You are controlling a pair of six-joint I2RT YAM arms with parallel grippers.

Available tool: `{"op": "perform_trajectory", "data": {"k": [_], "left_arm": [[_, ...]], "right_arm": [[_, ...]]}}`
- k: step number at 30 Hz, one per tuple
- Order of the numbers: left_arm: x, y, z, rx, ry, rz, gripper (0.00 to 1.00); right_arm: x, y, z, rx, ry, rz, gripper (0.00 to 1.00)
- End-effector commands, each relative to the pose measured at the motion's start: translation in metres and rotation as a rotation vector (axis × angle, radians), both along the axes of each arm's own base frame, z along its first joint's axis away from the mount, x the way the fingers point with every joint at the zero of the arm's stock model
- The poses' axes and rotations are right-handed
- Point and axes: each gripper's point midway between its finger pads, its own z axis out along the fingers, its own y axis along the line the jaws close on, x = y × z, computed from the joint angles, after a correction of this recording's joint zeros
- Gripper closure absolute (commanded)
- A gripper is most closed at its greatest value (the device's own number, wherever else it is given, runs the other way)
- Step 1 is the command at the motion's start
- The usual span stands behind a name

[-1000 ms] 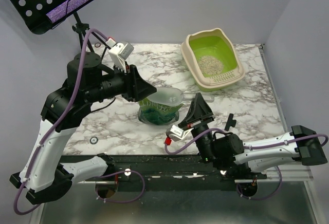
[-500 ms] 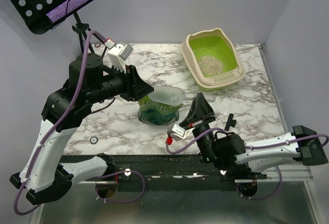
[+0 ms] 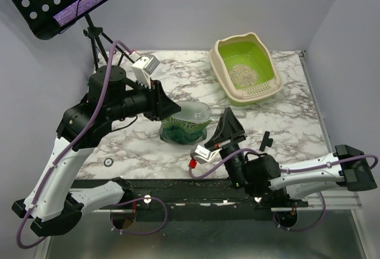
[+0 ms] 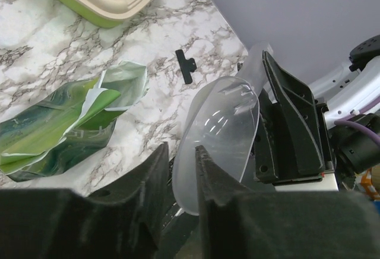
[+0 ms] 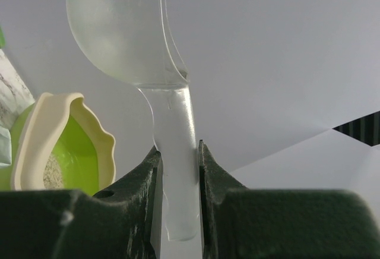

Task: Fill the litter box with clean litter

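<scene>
The litter box (image 3: 218, 64), beige rim and lime-green inside, stands at the back right with a patch of clean litter (image 3: 242, 73) on its floor. It also shows in the right wrist view (image 5: 37, 146) and the left wrist view (image 4: 113, 14). A clear plastic scoop (image 3: 195, 113) hangs over the green litter bag (image 3: 181, 131). My right gripper (image 3: 228, 116) is shut on the scoop's handle (image 5: 176, 170), bowl pointing left. My left gripper (image 3: 176, 111) stands at the bowl, jaws narrowly apart with the bowl's rim (image 4: 187, 176) between them. The bowl looks empty.
The bag (image 4: 53, 128) sits crumpled and open on the marble table (image 3: 285, 110). A black clip (image 3: 265, 141) lies right of my right gripper, a small ring (image 3: 109, 162) near the front left. A music stand (image 3: 59, 0) stands at the back left.
My left arm has come down a little, closing on the scoop's bowl. My right gripper has stayed in place with the scoop. The bag and litter box have not moved.
</scene>
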Motion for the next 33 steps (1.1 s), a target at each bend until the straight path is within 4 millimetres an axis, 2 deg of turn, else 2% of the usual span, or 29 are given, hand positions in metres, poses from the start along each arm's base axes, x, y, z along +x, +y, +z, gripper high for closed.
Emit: {"op": "perform_trajectory", "data": {"k": [1, 5, 9, 12, 15, 16, 19, 22, 25, 28, 33], "left_arm": [[-0.013, -0.006, 0.002, -0.049, 0.017, -0.067, 0.75], [-0.014, -0.007, -0.003, -0.047, 0.023, -0.071, 0.99], [-0.013, -0.006, -0.001, -0.050, 0.006, -0.067, 1.00], [-0.007, 0.001, 0.009, -0.056, -0.060, -0.021, 1.00], [-0.004, 0.005, 0.017, -0.055, -0.105, -0.003, 1.00], [-0.003, 0.005, 0.017, -0.054, -0.114, 0.000, 1.00], [0.002, 0.007, 0.023, -0.056, -0.156, 0.017, 1.00], [0.006, 0.008, 0.026, -0.051, -0.202, 0.027, 1.00], [0.013, 0.013, 0.029, -0.036, -0.263, 0.052, 1.00], [0.013, 0.015, 0.027, 0.001, -0.346, 0.024, 1.00], [0.017, 0.019, 0.011, 0.032, -0.446, 0.018, 1.00]], "right_arm": [[-0.008, -0.015, 0.040, 0.117, -0.104, -0.019, 1.00], [-0.008, -0.010, 0.043, 0.143, -0.097, 0.000, 1.00], [-0.005, -0.008, 0.042, 0.178, -0.049, 0.006, 0.99], [-0.001, -0.011, 0.039, 0.233, 0.049, 0.044, 0.82], [0.001, 0.001, 0.020, 0.238, 0.243, 0.142, 0.58], [-0.001, 0.007, 0.003, 0.131, 0.328, 0.174, 0.51], [-0.011, 0.006, -0.008, 0.185, 0.530, 0.281, 0.36], [-0.021, 0.005, -0.024, 0.182, 0.662, 0.337, 0.25], [-0.039, 0.007, -0.038, 0.189, 0.828, 0.415, 0.21], [-0.052, 0.009, -0.030, 0.292, 0.916, 0.511, 0.20], [-0.044, 0.014, 0.008, 0.549, 0.975, 0.615, 0.20]]}}
